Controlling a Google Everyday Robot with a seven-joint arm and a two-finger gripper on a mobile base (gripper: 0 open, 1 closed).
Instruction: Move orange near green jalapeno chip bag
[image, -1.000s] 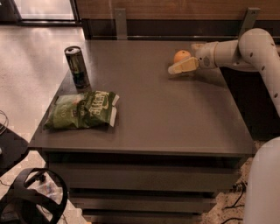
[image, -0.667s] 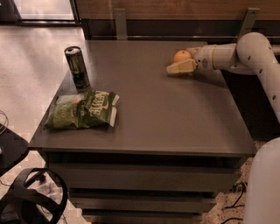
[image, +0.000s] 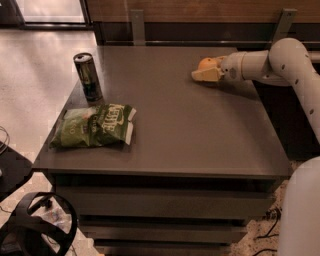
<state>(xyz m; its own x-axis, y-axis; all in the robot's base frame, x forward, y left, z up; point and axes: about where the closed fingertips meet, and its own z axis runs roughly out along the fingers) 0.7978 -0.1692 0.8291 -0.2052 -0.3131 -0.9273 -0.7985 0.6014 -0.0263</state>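
Closing on a small round bright-orange fruit (image: 208, 62) with pale beige fingers (image: 205, 76): one finger across the front and lower side of the orange, the other hidden behind it. Gripper (image: 202, 70) low over the far right part of the flat dark grey surface (image: 190, 130), at the end of a white jointed arm (image: 295, 55) stretched in from the right edge. Touching the surface or raised just off it: cannot tell.

Well apart from the orange, over on the left side of the surface: a flat crinkled green foil snack bag with large white lettering, the green jalapeno chip bag (image: 92, 126), lying flat near the front left corner, one pale end turned toward the middle. Closed as far as can be seen, contents hidden. Just beyond the bag, near the left edge, a dark upright drink can (image: 88, 77) with a silvery top rim, close to the bag but not visibly touching it. Opened or sealed, full or not: cannot tell.

As for the orange itself: bright, evenly coloured, rounded on top, only the upper part showing above the front finger, and clearly narrower than the bag.

Beneath the surface, stacked dark drawer-like fronts (image: 150, 200). To the left, pale speckled floor (image: 35, 75); at the bottom left, a black ring-shaped object (image: 37, 230); behind, a brown wood-panelled wall (image: 200, 10).
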